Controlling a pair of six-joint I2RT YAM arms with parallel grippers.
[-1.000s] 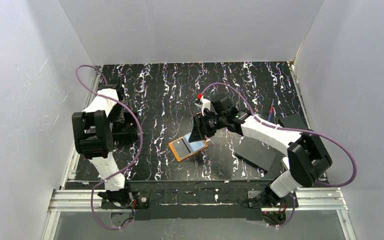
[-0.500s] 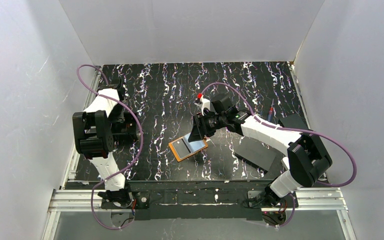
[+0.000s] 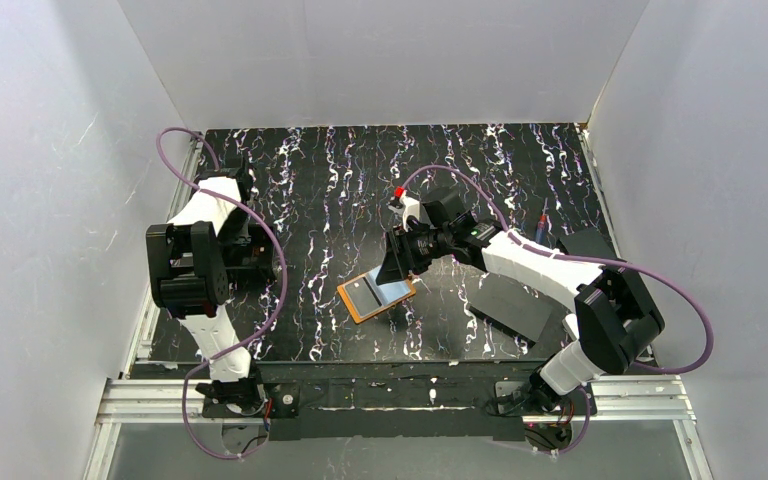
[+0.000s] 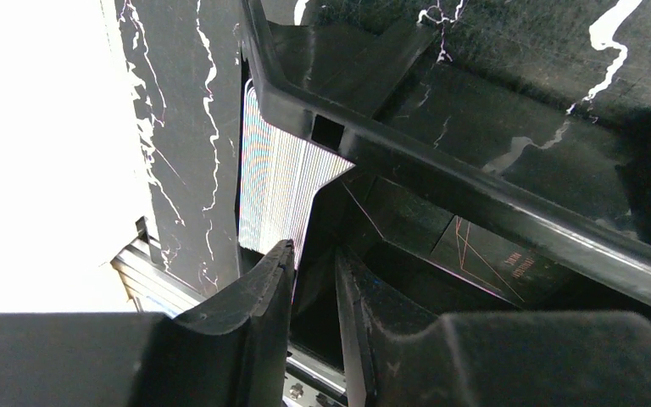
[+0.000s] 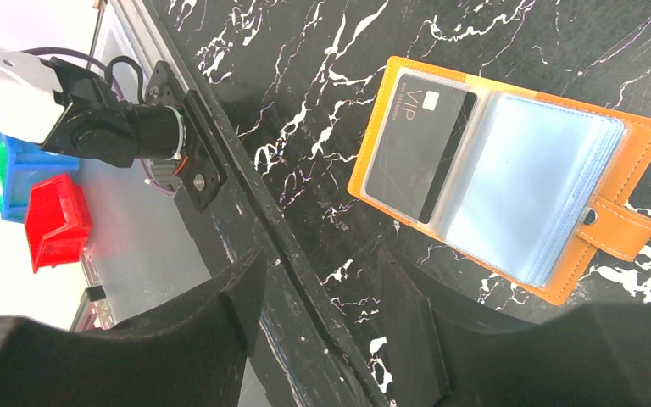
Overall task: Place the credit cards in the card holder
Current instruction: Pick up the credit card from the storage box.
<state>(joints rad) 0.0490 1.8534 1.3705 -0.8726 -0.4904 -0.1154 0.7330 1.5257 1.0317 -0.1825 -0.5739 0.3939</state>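
The card holder is laid open and flat near the middle of the bench with its clear sleeves facing up, so that a card can be slid in from above. One black VIP card is already seated in the sleeve farthest from the snap tab. The right tool is held above the bench close by the holder, its jaws spread wide with nothing between them. This stance is judged to be one of waiting, either to steady the wallet or to take a card once it is brought over. The left tool is placed well apart at the left edge of the bench, lowered into a black tray where further cards are kept. There a striped card is seen against the tray's wall and a dark card lies lower inside. The left jaws are drawn close, with only a slim gap, at the striped card's lower corner; whether that card is pinched cannot be told. The tray's raised rim and the crowding of the cards are judged the main hindrance to a clean lift. Larger flat black slabs are set to the right of the holder, beneath the right arm, and not between tray and holder.
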